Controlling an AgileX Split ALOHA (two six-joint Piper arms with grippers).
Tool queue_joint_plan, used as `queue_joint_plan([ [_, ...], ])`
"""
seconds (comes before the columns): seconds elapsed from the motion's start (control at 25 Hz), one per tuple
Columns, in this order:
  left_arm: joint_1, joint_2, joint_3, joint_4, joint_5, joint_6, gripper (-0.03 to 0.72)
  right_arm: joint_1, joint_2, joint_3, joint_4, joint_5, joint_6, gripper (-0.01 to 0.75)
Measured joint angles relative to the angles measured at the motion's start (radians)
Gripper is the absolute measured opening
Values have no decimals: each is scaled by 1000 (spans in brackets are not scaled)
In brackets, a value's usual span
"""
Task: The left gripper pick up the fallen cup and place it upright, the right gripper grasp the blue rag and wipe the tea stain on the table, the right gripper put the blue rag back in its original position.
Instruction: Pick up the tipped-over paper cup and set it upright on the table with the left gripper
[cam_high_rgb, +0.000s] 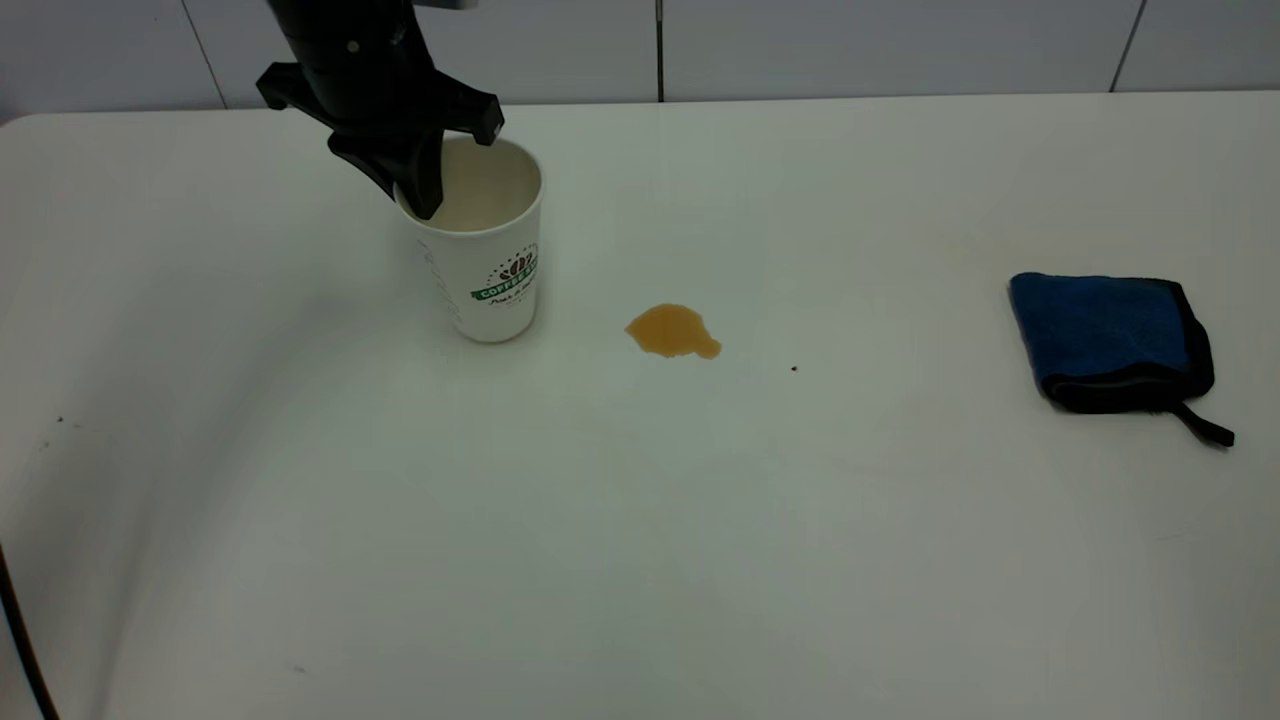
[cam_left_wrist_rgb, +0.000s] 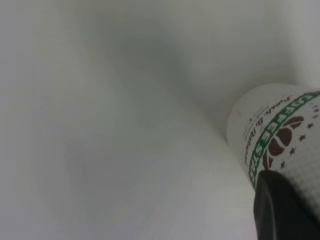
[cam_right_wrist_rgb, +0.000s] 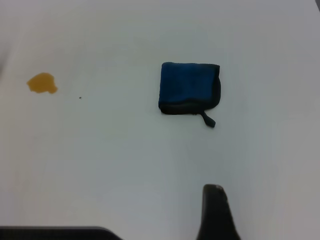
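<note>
The white paper cup (cam_high_rgb: 490, 270) with the green and brown coffee logo stands upright on the white table (cam_high_rgb: 640, 560) at the back left. My left gripper (cam_high_rgb: 420, 185) comes down from above and is shut on the cup's rim, one finger inside and one outside. In the left wrist view a dark finger (cam_left_wrist_rgb: 280, 210) lies against the cup's wall (cam_left_wrist_rgb: 280, 130). The amber tea stain (cam_high_rgb: 672, 331) lies just right of the cup. The folded blue rag (cam_high_rgb: 1105, 338) lies at the far right. My right gripper (cam_right_wrist_rgb: 215, 215) hangs above the table, apart from the rag (cam_right_wrist_rgb: 189, 87) and stain (cam_right_wrist_rgb: 42, 83).
A tiny dark speck (cam_high_rgb: 794, 368) lies right of the stain. A grey panelled wall runs behind the table's far edge. The table's left edge curves round at the far left corner.
</note>
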Motion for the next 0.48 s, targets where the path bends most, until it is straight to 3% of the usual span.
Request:
queue_joint_plan([
  [0.32, 1, 22, 0, 4, -20, -7, 15, 0, 0, 0, 5, 0, 0, 550],
  [0.48, 1, 25, 0, 5, -23, -7, 65, 0, 0, 0, 5, 0, 0, 550],
])
